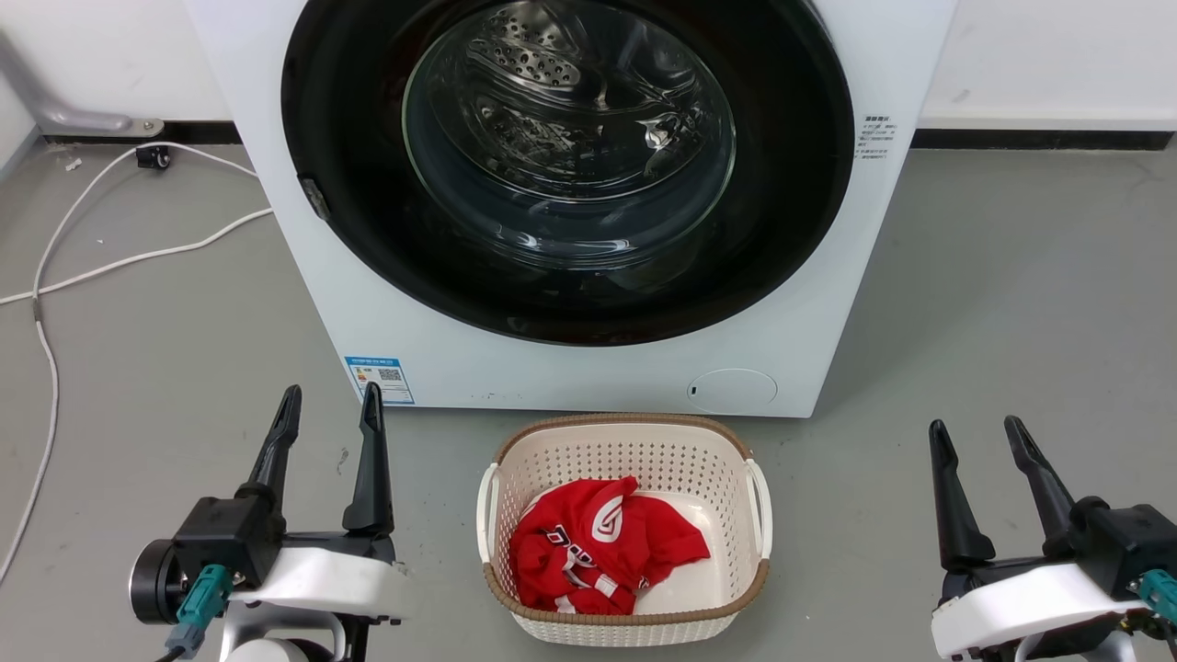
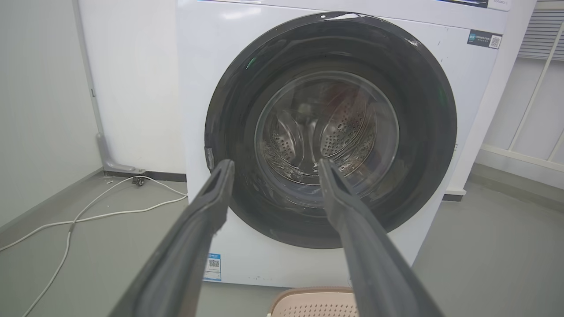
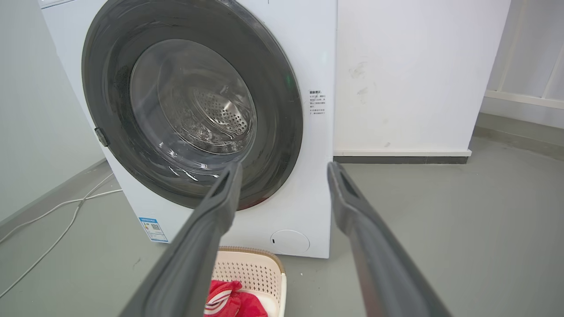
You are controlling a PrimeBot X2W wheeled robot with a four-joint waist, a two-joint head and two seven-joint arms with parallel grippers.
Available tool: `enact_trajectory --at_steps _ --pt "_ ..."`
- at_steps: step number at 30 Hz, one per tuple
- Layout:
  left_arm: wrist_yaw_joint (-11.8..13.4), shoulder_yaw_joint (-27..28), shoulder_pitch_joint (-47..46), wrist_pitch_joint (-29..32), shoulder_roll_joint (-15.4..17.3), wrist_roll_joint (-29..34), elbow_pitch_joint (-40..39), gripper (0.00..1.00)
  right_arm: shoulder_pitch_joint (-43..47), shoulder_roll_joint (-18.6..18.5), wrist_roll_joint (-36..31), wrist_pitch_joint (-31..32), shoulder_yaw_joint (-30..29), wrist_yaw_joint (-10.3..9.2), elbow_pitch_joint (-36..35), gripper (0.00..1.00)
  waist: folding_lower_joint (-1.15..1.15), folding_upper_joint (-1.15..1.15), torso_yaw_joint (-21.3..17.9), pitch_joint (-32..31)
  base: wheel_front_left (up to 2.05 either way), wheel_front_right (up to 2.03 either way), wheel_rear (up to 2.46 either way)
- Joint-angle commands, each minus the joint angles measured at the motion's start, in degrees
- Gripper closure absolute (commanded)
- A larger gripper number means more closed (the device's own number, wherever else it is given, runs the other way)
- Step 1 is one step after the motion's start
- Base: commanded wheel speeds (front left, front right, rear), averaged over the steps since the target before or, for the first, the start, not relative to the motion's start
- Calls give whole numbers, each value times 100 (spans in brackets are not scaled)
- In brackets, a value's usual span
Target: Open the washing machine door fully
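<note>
The washing machine door point(image 1: 791, 184) is a big glossy black disc with a clear glass bowl at its centre, lying flush against the white machine front; the door point(image 2: 418, 132) and door point(image 3: 282, 88) look the same from both wrists. A small latch tab point(image 1: 314, 198) sits on its left rim. My left gripper point(image 1: 331, 409) stands open at the lower left, well short of the machine, nothing between its fingers point(image 2: 211, 198). My right gripper point(image 1: 977, 434) is open at the lower right, also empty, fingers point(image 3: 348, 198) pointing toward the machine's right side.
A cream laundry basket point(image 1: 754, 496) holding a red garment point(image 1: 598, 542) stands on the grey floor between my grippers, just before the machine. White cables point(image 1: 55, 276) trail over the floor at the left. A white wall point(image 3: 418, 66) runs behind.
</note>
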Motion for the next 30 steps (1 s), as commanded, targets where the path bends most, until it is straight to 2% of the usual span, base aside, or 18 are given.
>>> enact_trajectory --at_steps 1,16,27,30 --pt "-33 20 53 -39 -15 122 -45 0 35 1 -118 -29 8 -2 -72 0 0 0 4 0 0 0 0" --pt "-346 289 136 -207 -202 889 -36 0 159 2 -633 -76 -27 -2 -213 0 0 0 60 -4 0 0 0" --pt "-653 505 200 -323 -404 1238 65 0 199 4 -806 -195 -49 -3 -110 0 0 0 74 -14 0 0 0" --pt "-736 588 206 -322 -457 1198 126 0 190 4 -674 -211 -51 -3 -44 0 0 0 72 -17 0 0 0"
